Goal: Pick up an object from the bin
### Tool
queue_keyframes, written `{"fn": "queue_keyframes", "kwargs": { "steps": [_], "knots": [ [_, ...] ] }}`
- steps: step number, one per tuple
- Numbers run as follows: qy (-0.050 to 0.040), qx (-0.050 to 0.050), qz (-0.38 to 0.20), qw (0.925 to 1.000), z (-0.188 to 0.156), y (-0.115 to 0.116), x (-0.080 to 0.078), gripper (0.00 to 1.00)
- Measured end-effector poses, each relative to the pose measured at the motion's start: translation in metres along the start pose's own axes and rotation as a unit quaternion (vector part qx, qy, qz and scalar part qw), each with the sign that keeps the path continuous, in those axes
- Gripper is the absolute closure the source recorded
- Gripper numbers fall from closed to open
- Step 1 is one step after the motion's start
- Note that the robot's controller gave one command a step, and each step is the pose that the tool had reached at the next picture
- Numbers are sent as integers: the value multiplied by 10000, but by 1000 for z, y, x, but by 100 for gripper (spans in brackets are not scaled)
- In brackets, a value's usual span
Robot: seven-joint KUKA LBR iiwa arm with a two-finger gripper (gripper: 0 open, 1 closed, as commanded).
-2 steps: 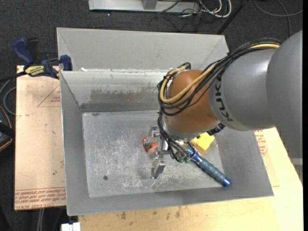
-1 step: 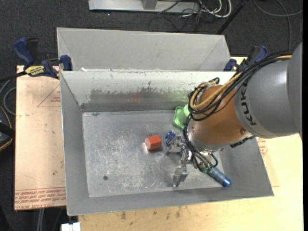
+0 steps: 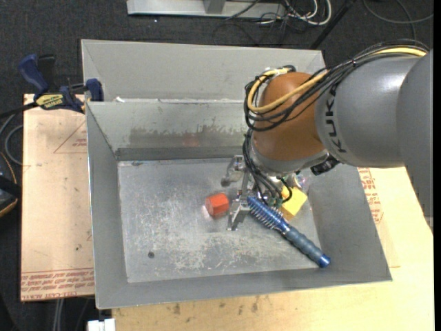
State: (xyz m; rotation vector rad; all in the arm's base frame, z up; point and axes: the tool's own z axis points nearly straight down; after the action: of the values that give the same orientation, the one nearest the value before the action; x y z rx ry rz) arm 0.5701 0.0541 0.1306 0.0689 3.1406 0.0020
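Hanging low over the middle of the grey bin (image 3: 103, 185), the pincer (image 3: 236, 209) sits just right of a small red cube (image 3: 218, 205) (open or closed, I cannot tell). A blue brush (image 3: 288, 229) and a yellow piece (image 3: 296, 203) lie beside it.

Read a single brand, "KUKA", in dark capitals on the grey shell of the arm (image 3: 375, 109), set lengthwise down the link just beside the orange wrist cover (image 3: 286, 119), below the black and yellow cables (image 3: 324, 74). Found the last letter hard to make out at the shell's lower edge.
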Motion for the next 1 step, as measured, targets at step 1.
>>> {"fn": "queue_keyframes", "kwargs": {
  "steps": [1],
  "knots": [
    [-24, -4, -138, 9999, 57, 9, -20, 0]
  ]
}}
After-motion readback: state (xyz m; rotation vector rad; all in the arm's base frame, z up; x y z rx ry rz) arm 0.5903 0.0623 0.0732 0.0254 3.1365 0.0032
